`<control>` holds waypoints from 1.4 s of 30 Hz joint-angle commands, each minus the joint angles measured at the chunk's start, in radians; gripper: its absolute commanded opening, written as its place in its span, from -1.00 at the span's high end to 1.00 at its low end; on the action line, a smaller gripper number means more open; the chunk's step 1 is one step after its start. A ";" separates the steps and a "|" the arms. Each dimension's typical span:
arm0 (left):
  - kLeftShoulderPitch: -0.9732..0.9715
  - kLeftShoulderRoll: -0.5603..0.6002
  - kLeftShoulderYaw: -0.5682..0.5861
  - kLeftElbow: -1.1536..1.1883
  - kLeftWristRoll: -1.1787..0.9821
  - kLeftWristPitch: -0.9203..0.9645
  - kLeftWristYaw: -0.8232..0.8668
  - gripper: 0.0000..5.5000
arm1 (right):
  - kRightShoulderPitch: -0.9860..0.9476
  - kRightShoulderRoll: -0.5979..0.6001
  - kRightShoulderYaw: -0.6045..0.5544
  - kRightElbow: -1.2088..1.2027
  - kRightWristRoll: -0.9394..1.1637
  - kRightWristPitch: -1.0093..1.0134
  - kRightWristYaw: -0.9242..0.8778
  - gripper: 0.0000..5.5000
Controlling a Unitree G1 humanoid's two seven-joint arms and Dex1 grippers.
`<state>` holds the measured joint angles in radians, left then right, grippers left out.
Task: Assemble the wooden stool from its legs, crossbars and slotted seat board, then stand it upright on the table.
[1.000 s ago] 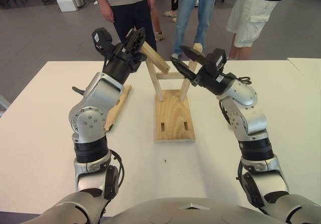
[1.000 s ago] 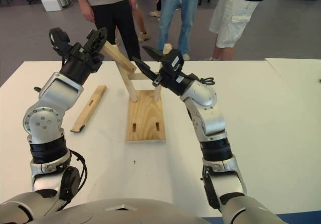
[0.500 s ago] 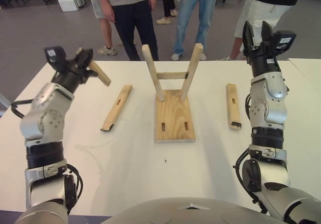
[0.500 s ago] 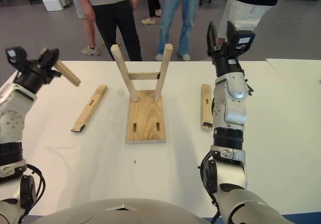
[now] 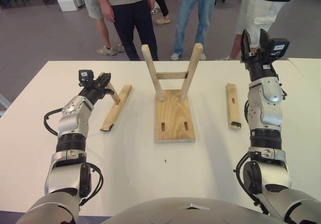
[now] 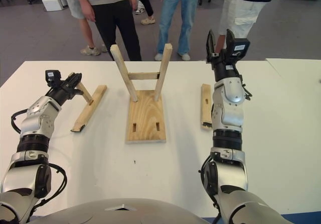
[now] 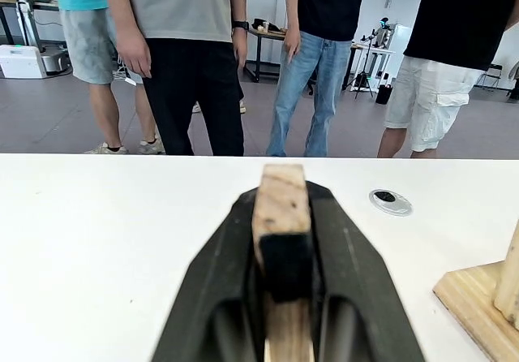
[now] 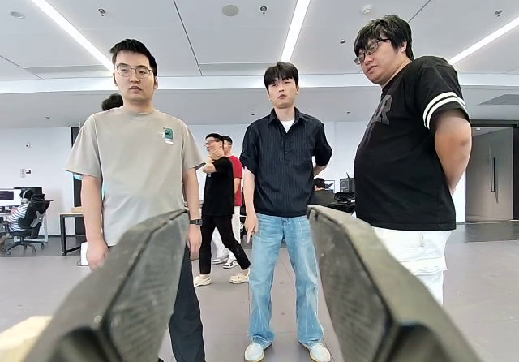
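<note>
Crossbar [image 5: 114,94], clenched in the left tool [image 5: 105,81], has been lowered beside the leg [image 5: 116,108] at nine o'clock, likely for joining; right tool [image 5: 254,35] is held released.

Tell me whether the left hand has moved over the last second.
Yes. The left hand, gripping a crossbar, has swung left away from the upright legs on the seat board and down beside the loose leg.
</note>
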<state>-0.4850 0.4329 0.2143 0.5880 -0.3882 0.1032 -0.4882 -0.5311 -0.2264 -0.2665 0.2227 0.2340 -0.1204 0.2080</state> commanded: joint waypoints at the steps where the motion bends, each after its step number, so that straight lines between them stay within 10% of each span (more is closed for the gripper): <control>1: -0.002 -0.009 0.002 0.009 0.034 0.023 0.043 0.85 | 0.010 -0.006 0.002 0.018 -0.007 -0.003 -0.009 0.00; 42: 0.377 -0.094 -0.056 -0.402 0.099 0.307 0.218 0.85 | 0.080 0.025 0.063 -0.029 -0.040 0.008 -0.031 0.00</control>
<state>-0.1420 0.3399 0.1990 0.0804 -0.3196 0.2893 -0.2629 -0.4609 -0.2135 -0.2106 0.2167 0.1949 -0.1221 0.1838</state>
